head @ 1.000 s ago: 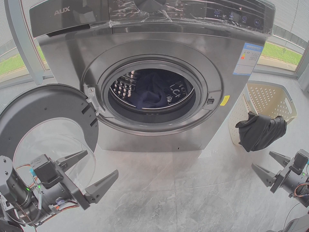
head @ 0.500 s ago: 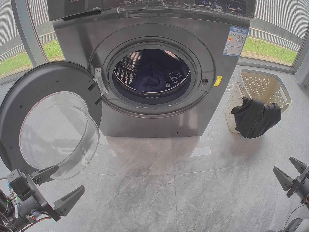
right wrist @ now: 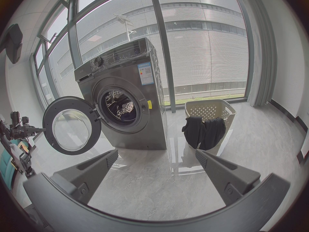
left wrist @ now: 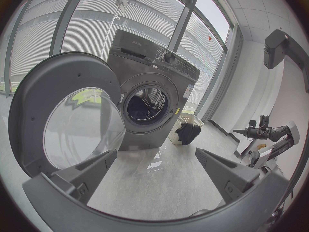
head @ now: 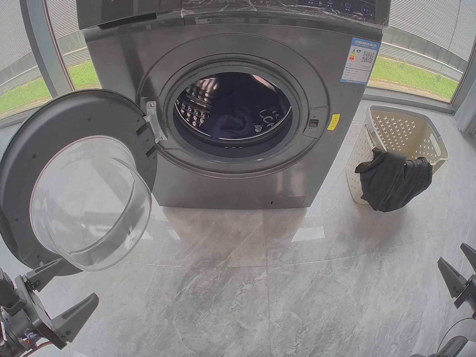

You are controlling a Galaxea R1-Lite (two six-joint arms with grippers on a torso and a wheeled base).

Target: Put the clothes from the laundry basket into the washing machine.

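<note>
A grey front-loading washing machine (head: 233,40) stands ahead with its round door (head: 79,174) swung open to the left. Dark blue clothes (head: 233,117) lie inside the drum. To the machine's right stands a cream laundry basket (head: 401,135) with a black garment (head: 394,179) draped over its front rim. My left gripper (head: 67,291) is open and empty, low at the left, just below the open door. My right gripper (head: 461,268) is open and empty at the far right, well short of the basket. The wrist views also show the machine (left wrist: 151,91) (right wrist: 125,91), the basket (right wrist: 210,108) and the garment (left wrist: 188,133) (right wrist: 204,131).
Grey marbled floor (head: 267,283) stretches free between me and the machine. Tall windows (head: 29,50) run behind the machine. The open door's glass bowl (head: 91,204) bulges out toward my left gripper.
The camera has pulled back from the machine, so the whole scene looks farther off. Both grippers sit nearer the picture's corners than before, still open and empty.
</note>
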